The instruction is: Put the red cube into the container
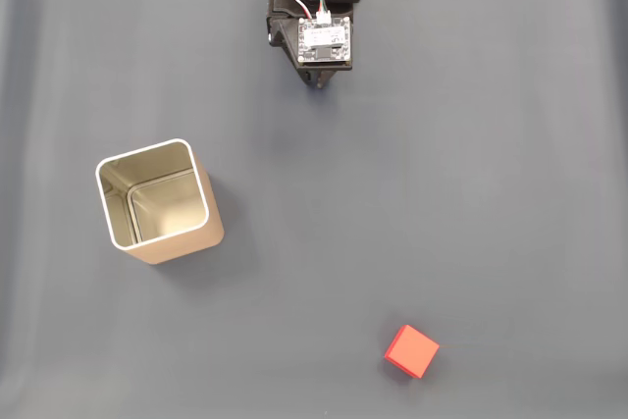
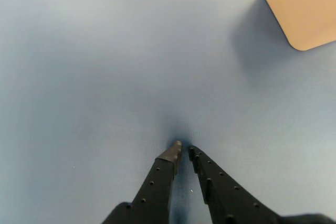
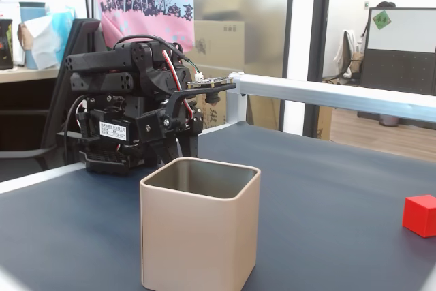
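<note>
The red cube [image 1: 411, 351] lies alone on the dark mat near the bottom edge, right of centre, in a fixed view; the other fixed view has the cube [image 3: 420, 215] at the far right. The container [image 1: 182, 247], a tall beige tin with a shiny, empty inside, stands upright at the left. It is in the foreground as the container [image 3: 201, 236] and at the wrist view's top right corner as the container [image 2: 307, 9]. My gripper [image 2: 184, 149] points down at bare mat, shut, with nothing between its fingers. The folded gripper [image 1: 319, 82] is at top centre, far from both.
The dark blue-grey mat [image 1: 471, 193] covers the whole table. The arm's base [image 3: 112, 158] sits at the table's far edge, behind the tin. A silver rail [image 3: 334, 93] runs along the back, with office furniture beyond it.
</note>
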### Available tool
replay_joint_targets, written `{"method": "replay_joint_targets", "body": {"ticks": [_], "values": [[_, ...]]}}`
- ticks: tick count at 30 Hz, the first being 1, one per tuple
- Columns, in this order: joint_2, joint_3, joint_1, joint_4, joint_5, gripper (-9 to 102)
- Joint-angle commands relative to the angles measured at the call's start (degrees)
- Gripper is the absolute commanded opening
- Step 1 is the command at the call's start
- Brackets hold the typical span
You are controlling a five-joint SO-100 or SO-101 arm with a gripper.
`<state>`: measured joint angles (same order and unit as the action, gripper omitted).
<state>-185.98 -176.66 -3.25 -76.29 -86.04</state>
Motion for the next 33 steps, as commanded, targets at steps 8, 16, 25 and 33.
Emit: {"method": "replay_joint_targets", "body": {"ticks": [8,16,25,33], "values": [[-4.48,-0.62,0.88,-1.05,-5.19,0],[-4.48,-0.62,0.88,-1.05,-5.1,0],[-4.48,-0.62,1.05,-1.05,-5.19,0],[-3.52,-0.26,2.29,11.34,-3.96,0]]}}
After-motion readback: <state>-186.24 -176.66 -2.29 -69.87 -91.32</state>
